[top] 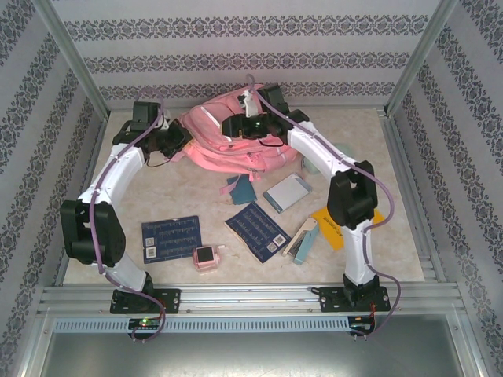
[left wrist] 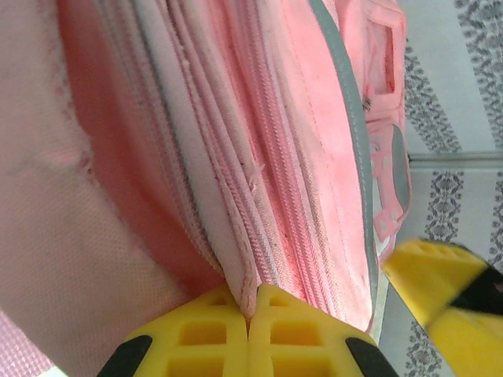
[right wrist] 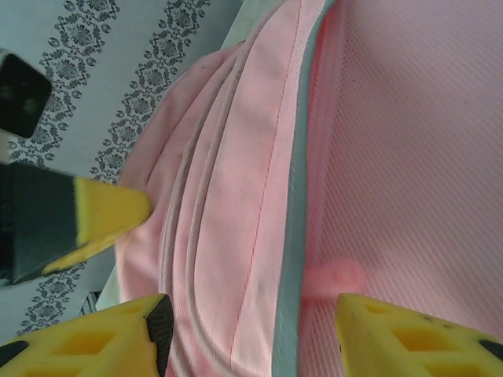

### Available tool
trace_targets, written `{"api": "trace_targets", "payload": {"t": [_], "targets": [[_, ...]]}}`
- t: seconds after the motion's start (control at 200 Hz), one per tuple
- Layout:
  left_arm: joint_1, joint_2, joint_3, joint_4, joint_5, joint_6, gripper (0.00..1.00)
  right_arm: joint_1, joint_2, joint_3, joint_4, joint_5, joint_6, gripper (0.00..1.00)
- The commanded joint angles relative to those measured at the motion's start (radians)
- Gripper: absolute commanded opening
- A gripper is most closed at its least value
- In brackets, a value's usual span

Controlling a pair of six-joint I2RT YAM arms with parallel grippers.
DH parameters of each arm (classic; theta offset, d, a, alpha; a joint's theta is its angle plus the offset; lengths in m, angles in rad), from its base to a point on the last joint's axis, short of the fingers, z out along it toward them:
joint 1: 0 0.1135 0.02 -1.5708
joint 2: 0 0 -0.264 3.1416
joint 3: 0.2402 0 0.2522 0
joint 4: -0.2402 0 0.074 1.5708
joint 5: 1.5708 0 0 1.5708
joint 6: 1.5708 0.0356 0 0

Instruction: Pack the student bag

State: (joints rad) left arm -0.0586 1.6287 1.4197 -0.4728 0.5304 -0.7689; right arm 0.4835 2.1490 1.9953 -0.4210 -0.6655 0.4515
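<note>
The student bag (top: 224,141), a big pink backpack with pale stripes, lies at the back middle of the table. My left gripper (top: 181,147) is at its left edge. In the left wrist view this gripper (left wrist: 250,305) is shut on a fold of the bag's zipper seam (left wrist: 236,236). My right gripper (top: 237,126) hangs over the bag's top. In the right wrist view it (right wrist: 250,334) stands open, its yellow fingers (right wrist: 409,334) straddling a grey stripe (right wrist: 292,236) and a small pink pull tab (right wrist: 338,276).
In front of the bag lie two dark blue cards (top: 171,238) (top: 258,229), a small pink square gadget (top: 207,258), a silver-grey notebook (top: 287,192), a teal item (top: 240,188), a yellow folder (top: 338,224) and a pale case (top: 301,240). Patterned walls enclose the table.
</note>
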Motion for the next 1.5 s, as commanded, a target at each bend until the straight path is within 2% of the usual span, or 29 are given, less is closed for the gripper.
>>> {"api": "trace_targets", "payload": {"t": [0.0, 0.135, 0.315, 0.495, 0.58, 0.625, 0.749, 0.899, 1.104, 1.254, 1.339, 1.494], "targets": [[-0.049, 0.0, 0.092, -0.064, 0.051, 0.131, 0.0, 0.026, 0.082, 0.11, -0.125, -0.073, -0.053, 0.55], [-0.056, 0.019, 0.138, -0.112, 0.023, 0.181, 0.0, 0.054, 0.12, 0.158, -0.125, -0.15, -0.038, 0.41], [-0.073, 0.054, 0.182, -0.186, -0.047, 0.262, 0.0, 0.051, 0.114, 0.159, -0.074, -0.145, 0.05, 0.0], [-0.073, 0.043, 0.161, -0.245, -0.173, 0.323, 0.0, 0.008, 0.085, 0.187, -0.001, -0.091, 0.217, 0.0], [-0.073, 0.003, 0.133, -0.248, -0.227, 0.345, 0.23, -0.012, 0.094, 0.244, 0.003, -0.065, 0.292, 0.0], [-0.073, -0.022, 0.114, -0.241, -0.233, 0.352, 0.32, -0.02, 0.104, 0.284, -0.003, -0.055, 0.332, 0.0], [-0.108, -0.086, 0.092, -0.263, -0.276, 0.393, 0.45, -0.032, 0.149, 0.404, -0.052, -0.008, 0.434, 0.0], [-0.243, -0.128, 0.066, -0.29, -0.373, 0.423, 0.46, -0.031, 0.185, 0.479, -0.082, 0.043, 0.52, 0.0], [-0.495, -0.124, -0.013, -0.253, -0.554, 0.37, 0.44, -0.032, 0.213, 0.522, -0.113, 0.084, 0.582, 0.0], [-0.566, -0.046, -0.012, -0.287, -0.723, 0.257, 0.42, -0.031, 0.218, 0.538, -0.141, 0.103, 0.604, 0.0], [-0.599, -0.02, -0.031, -0.238, -0.743, 0.235, 0.44, -0.031, 0.216, 0.539, -0.164, 0.124, 0.604, 0.0], [-0.632, 0.032, -0.048, -0.162, -0.705, 0.202, 0.46, -0.031, 0.216, 0.537, -0.17, 0.121, 0.614, 0.0]]}}
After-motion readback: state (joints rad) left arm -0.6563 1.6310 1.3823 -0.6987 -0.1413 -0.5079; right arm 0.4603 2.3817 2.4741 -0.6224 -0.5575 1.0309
